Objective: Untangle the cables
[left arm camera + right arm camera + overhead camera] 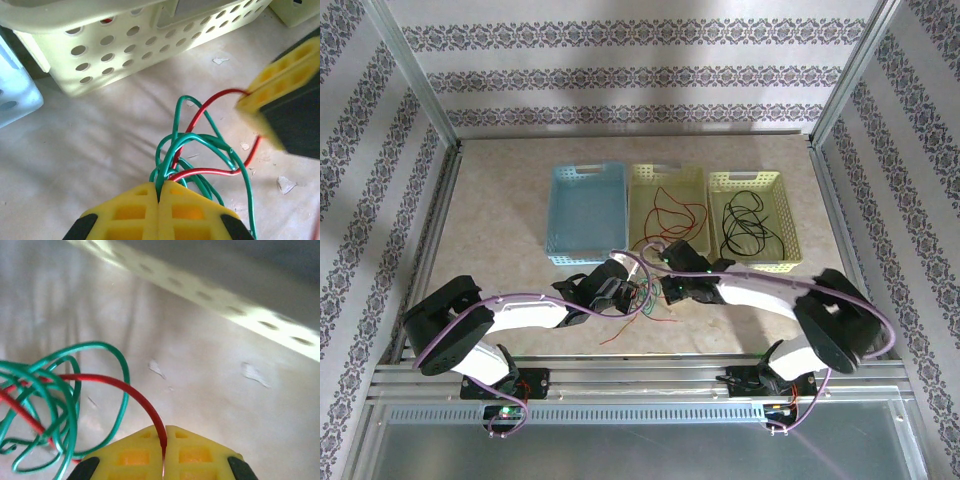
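Although the black cable (744, 225) lies in a basket (790, 225) beyond the jaws, we have the left jaws closed on the green cable (200, 138) and the right jaws closed on the red cable (100, 378), with the loops between them unparted.

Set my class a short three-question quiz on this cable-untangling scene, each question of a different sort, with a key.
1. True or false: the right arm's fingers stand open.
2. Which basket holds the black cable? A) blue basket B) middle basket C) right-hand basket
3. Fill in: the left arm's fingers pinch a ____ cable.
Key: 1 false, they are shut on the red cable; 2 C; 3 green cable.
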Robot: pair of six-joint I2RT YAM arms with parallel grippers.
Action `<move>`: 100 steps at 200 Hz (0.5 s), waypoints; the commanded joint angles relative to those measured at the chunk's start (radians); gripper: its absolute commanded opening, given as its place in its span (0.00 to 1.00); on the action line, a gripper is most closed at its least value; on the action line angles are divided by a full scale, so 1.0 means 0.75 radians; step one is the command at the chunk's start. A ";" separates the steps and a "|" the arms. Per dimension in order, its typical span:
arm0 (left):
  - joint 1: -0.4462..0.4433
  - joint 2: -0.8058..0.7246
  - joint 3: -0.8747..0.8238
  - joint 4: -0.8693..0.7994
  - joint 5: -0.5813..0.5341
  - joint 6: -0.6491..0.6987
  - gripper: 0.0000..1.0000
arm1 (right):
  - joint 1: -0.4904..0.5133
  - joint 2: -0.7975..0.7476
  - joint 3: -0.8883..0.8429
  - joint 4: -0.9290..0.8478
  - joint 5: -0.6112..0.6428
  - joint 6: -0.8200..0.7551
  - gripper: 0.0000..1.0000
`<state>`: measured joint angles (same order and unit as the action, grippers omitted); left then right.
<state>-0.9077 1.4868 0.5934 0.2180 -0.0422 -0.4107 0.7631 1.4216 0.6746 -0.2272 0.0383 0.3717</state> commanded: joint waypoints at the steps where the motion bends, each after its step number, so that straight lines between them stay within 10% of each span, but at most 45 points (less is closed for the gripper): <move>1: 0.002 0.002 -0.015 -0.060 -0.031 -0.024 0.00 | -0.022 -0.208 -0.074 -0.060 0.150 0.078 0.00; 100: 0.002 0.029 -0.008 -0.060 -0.005 -0.017 0.00 | -0.494 -1.218 -0.215 -0.359 0.382 0.330 0.00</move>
<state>-0.9234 1.4876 0.6300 0.3351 0.0277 -0.4210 0.4942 0.6285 0.4885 -0.3946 0.1234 0.5812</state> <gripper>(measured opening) 0.040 0.045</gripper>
